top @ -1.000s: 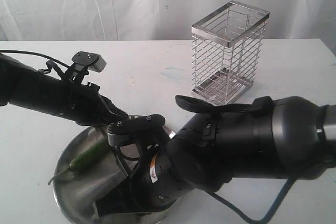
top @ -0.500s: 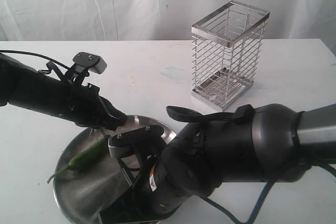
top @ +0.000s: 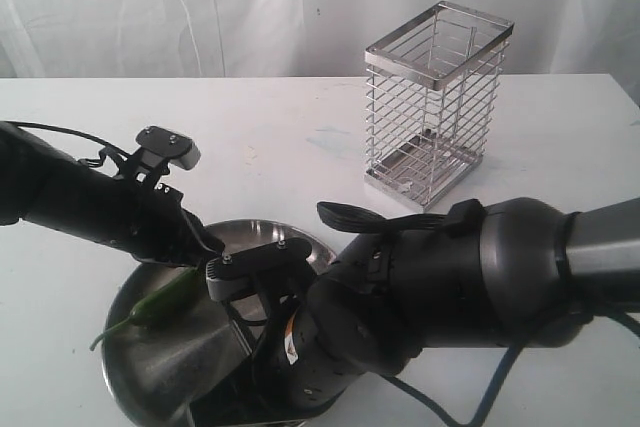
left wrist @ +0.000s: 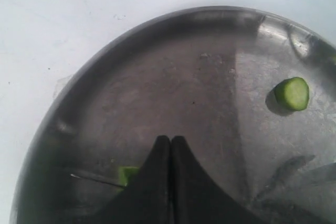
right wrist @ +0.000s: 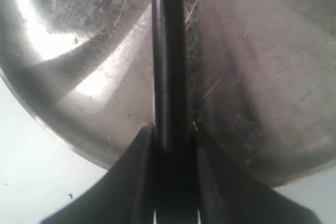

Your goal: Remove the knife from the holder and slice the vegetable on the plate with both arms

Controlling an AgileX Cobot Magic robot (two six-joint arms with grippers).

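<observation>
On the left of the round shiny stainless-steel plate point(top: 150, 372) lies the slender glossy green chili pepper point(top: 165, 299). Its long axis runs from the thin stem at the near-left rim up to the thick end at the far right. My left gripper point(top: 205, 245) is the farther of my two. Its fingers point(left wrist: 157, 174) are pressed flat together with nothing between them, tips low over the plate, and a green piece point(left wrist: 127, 174) shows just beside them. A small green round slice point(left wrist: 292, 93) lies apart on bare metal.

Further right, my right gripper point(right wrist: 170, 132) is clamped on the slim dark-bladed knife point(right wrist: 169, 51), whose blade reaches out over the plate. My bulky right arm hides it in the exterior view, so I cannot tell how near the edge stands to the pepper. I judge the blade must cross the pepper's length, not run along it. Far right, the tall chrome wire basket holder point(top: 437, 97) stands empty.

Against a second ago, my left arm has sunk lower toward the pepper's thick end and my right arm has sunk slightly. The pepper has not moved.
</observation>
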